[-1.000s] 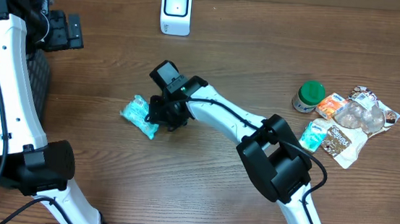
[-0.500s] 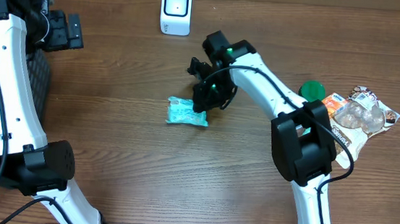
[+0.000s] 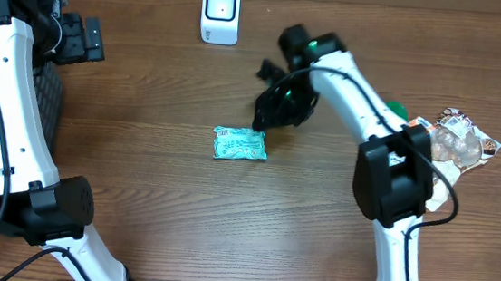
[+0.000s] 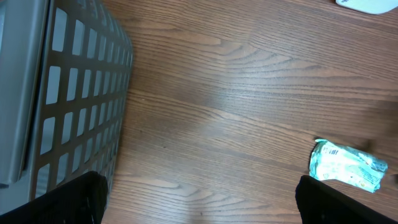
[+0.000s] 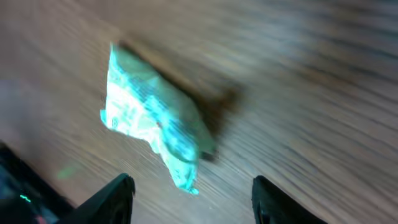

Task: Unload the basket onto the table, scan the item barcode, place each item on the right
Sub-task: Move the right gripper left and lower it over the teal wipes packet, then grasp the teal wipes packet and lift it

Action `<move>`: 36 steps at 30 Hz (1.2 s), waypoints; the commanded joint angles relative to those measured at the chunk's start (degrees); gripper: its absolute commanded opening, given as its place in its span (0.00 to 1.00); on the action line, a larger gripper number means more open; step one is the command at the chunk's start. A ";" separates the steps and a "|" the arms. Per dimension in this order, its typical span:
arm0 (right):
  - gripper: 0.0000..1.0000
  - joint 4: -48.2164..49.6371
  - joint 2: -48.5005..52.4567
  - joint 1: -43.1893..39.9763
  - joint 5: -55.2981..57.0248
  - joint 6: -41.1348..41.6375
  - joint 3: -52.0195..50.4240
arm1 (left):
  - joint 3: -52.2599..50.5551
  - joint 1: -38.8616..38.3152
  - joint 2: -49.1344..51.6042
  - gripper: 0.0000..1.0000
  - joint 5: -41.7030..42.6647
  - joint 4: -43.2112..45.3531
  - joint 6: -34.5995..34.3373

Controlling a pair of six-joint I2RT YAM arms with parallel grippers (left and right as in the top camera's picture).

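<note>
One teal packet (image 3: 239, 145) lies flat on the counter (image 3: 136, 203), well apart from the scanner (image 3: 220, 12). Right jaws hover just beside it, parted and empty; left jaws gape wide, holding nothing.

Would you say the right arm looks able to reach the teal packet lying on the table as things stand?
Probably yes: the right gripper hangs close to the teal packet, jaws apart, with only bare table between them.
</note>
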 commanded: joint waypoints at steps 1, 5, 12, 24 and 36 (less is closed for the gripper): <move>0.60 -1.25 -0.09 -2.93 -0.81 9.97 1.31 | 0.11 -0.11 -0.20 0.99 0.04 0.02 1.07; 0.61 -0.35 0.07 -3.76 -2.25 9.79 -0.87 | 0.11 -0.11 -0.20 0.99 0.02 0.04 1.07; 0.60 5.92 0.11 -2.03 -9.33 9.90 -7.63 | 0.11 -0.11 -0.20 1.00 0.04 0.04 1.07; 0.44 23.76 0.11 0.83 -16.74 19.41 -20.74 | 0.11 -0.11 -0.20 0.99 0.02 0.04 1.07; 0.04 24.06 -1.42 -0.44 -17.73 18.67 -20.04 | 0.11 -0.11 -0.20 0.99 0.04 0.04 1.07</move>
